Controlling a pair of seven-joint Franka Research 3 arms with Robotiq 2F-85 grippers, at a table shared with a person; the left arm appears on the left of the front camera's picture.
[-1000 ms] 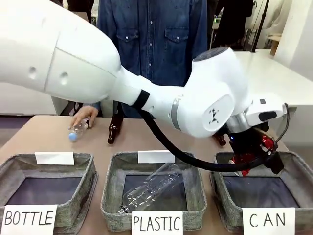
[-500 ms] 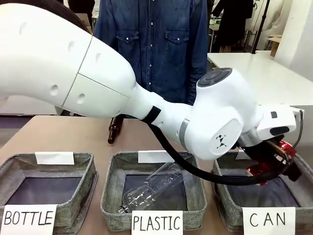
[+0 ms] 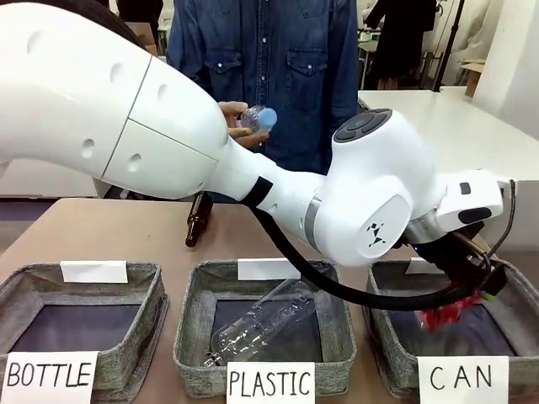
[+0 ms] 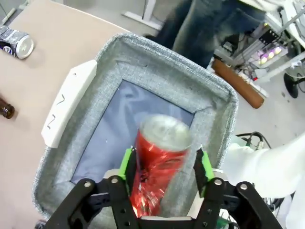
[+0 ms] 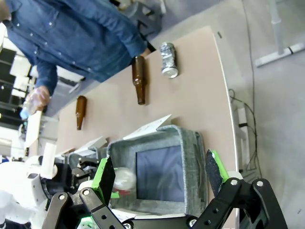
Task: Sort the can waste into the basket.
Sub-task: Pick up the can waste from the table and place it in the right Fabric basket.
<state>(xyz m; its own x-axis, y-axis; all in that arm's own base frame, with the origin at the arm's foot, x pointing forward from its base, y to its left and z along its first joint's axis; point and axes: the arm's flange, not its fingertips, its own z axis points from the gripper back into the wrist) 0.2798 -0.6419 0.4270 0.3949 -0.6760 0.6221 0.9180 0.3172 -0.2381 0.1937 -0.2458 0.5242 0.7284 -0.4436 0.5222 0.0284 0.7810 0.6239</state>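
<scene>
Over grey basket (image 4: pixel 209 90), dented shiny red can (image 4: pixel 159 157)

The left arm (image 3: pixel 278 194) reaches across with the left pincer (image 4: pixel 163 161) pointing down, jaws parted; the right pincer (image 5: pixel 159 171) stands wide open.

2 cans (image 4: pixel 159 162) (image 4: pixel 16 42), 3 baskets (image 3: pixel 156 295) (image 3: pixel 189 332) (image 3: pixel 377 337), 2 brown bottles (image 5: pixel 138 78) (image 5: pixel 80 112), 2 clear plastic bottles (image 3: pixel 261 324) (image 3: pixel 255 118)
</scene>
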